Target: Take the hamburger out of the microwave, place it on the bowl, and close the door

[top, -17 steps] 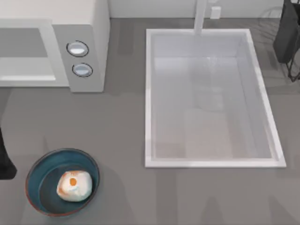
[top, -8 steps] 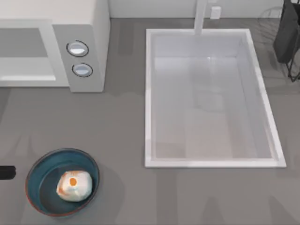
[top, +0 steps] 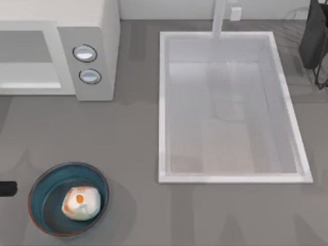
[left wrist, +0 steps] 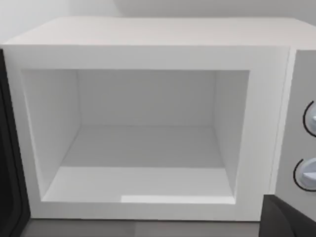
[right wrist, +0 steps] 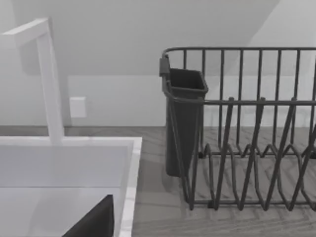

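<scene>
The small cream-white hamburger (top: 80,203) with its orange spot already sits in the round blue-teal bowl (top: 47,180), so only the door remains. The white boxy microwave (left wrist: 148,54) stands open and bare straight ahead of the left gripper. A dark slab at the cavity's hinge side may be the door, edge-on. I cannot tell either gripper's opening. The right arm is parked by the dark wire dish rack (right wrist: 247,143).

Cut off at the edges

Microwave (top: 87,48) clipped at left of top view, door out of frame; dish rack (right wrist: 247,143) clipped beside the sink (top: 164,102); left gripper (top: 6,188) a mere dark sliver, jaws indiscernible.
</scene>
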You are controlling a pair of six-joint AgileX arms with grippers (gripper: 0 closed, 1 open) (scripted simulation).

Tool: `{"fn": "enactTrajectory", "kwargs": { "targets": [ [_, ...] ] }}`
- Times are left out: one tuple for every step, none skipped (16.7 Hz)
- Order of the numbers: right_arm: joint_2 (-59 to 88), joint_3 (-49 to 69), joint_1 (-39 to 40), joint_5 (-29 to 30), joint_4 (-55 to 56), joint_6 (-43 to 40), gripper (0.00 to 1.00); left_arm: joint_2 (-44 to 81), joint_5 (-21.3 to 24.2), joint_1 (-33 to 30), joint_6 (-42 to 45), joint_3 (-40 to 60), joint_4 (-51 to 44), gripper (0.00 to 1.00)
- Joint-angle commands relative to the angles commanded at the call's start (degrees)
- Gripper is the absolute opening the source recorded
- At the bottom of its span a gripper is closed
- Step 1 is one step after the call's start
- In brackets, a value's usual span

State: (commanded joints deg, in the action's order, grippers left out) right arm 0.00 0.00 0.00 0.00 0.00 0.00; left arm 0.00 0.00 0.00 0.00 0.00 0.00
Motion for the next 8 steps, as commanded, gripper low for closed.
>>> {"fn": "enactTrajectory", "kwargs": {
  "targets": [
    [0.00, 0.00, 0.00, 0.00, 0.00, 0.00, 1.00, 0.00, 0.00, 0.00, 0.00, 0.00, 0.00, 0.00],
    [0.00, 0.00, 0.00, 0.00, 0.00, 0.00, 1.00, 0.02, 0.00, -0.01, -0.01, 0.02, -0.01, 0.00],
    [0.00, 0.00, 0.00, 0.00, 0.00, 0.00, 1.00, 0.19, 0.19, 0.18, -0.01, 0.07, 0.11, 0.00],
    [0.00, 0.00, 0.00, 0.00, 0.00, 0.00, 1.00, 0.84, 0.97, 0.96, 0.00, 0.27, 0.56, 0.00],
    [0.00, 0.00, 0.00, 0.00, 0.00, 0.00, 1.00, 1.87, 2.37, 2.36, 0.02, 0.59, 1.26, 0.00],
    [0.00, 0.00, 0.00, 0.00, 0.00, 0.00, 1.00, 3.13, 4.35, 4.35, 0.04, 0.98, 2.13, 0.00],
    [0.00, 0.00, 0.00, 0.00, 0.00, 0.00, 1.00, 4.51, 6.63, 6.62, 0.06, 1.40, 3.08, 0.00],
    [0.00, 0.00, 0.00, 0.00, 0.00, 0.00, 1.00, 5.91, 8.91, 8.90, 0.09, 1.84, 4.04, 0.00]
  ]
}}
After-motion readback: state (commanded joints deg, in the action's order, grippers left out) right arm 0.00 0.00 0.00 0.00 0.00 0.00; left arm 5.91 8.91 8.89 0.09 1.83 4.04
